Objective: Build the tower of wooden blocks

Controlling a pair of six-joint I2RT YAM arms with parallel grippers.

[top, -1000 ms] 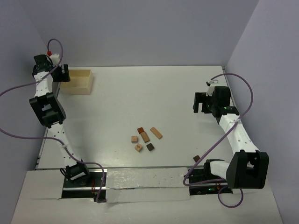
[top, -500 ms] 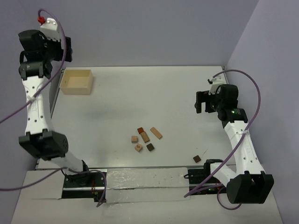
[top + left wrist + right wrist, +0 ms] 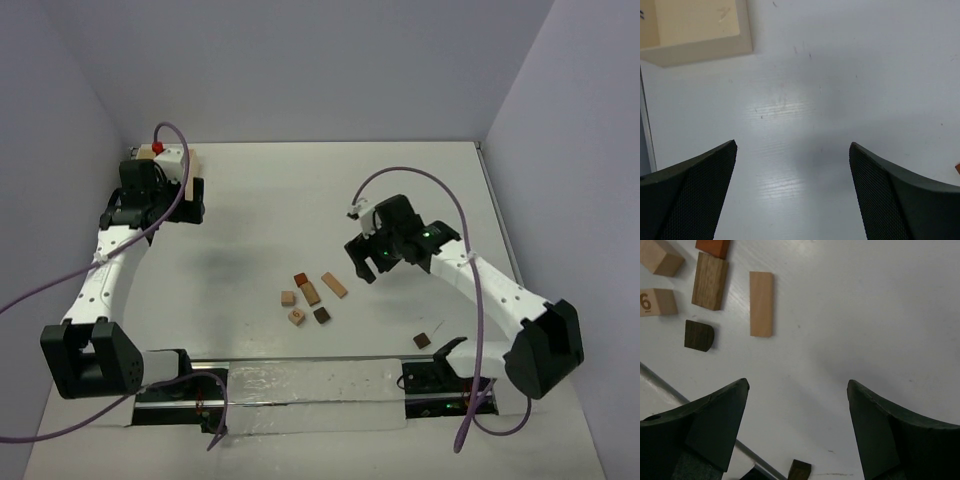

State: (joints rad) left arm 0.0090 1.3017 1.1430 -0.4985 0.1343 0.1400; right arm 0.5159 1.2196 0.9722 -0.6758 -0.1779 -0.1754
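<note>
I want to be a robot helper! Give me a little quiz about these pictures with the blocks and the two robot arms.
1. True or false: the blocks are already stacked into a tower.
2. Pick one: which gripper hangs nearer the group of blocks? A) the left gripper B) the right gripper
3. Fill in: one pale cube has the number ___ printed on it.

Key
1. False. They all lie flat on the table.
2. B. The right gripper is just beside the group, open and empty.
3. 6
</note>
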